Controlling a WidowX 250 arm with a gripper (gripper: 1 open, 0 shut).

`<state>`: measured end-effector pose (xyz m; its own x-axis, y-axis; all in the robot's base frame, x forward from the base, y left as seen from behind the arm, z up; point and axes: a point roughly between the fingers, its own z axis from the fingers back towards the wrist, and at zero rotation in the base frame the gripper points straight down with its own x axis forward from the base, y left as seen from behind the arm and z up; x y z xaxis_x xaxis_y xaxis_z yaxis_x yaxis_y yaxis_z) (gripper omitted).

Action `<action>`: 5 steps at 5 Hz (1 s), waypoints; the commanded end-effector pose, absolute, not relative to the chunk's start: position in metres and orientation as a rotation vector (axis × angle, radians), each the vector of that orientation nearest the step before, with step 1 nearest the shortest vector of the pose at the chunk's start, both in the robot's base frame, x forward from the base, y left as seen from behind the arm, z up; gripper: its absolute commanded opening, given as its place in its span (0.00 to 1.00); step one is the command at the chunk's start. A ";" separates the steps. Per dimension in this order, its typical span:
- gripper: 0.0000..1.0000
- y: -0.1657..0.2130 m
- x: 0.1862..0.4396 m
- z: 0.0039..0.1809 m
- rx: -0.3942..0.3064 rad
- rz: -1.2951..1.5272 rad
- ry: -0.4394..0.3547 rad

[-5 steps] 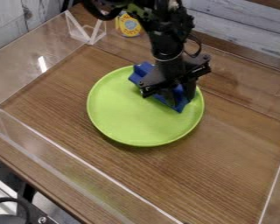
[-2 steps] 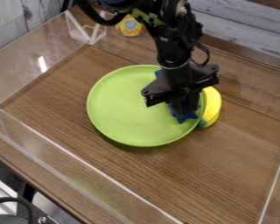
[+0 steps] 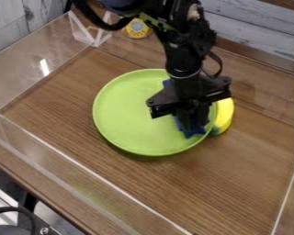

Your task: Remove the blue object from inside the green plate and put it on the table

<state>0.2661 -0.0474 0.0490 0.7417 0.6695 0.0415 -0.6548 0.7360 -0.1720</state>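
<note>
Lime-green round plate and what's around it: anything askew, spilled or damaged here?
No spill or damage shows. The one oddity: a yellow rounded object sits right by the right rim of the lime-green round plate, partly hidden by the black gripper, so whether it is tucked under the rim can't be told.

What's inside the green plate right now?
The blue object is there, on the right side of the green plate, mostly covered by the gripper. Left part of the plate is bare. Can't see the plate surface under the gripper or the block's full outline.
</note>
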 end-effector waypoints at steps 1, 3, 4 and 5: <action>0.00 -0.054 0.264 0.063 -0.163 0.693 -0.130; 0.00 -0.058 0.258 0.069 -0.154 0.647 -0.117; 0.00 -0.057 0.258 0.072 -0.151 0.635 -0.113; 0.00 -0.056 0.258 0.075 -0.148 0.623 -0.109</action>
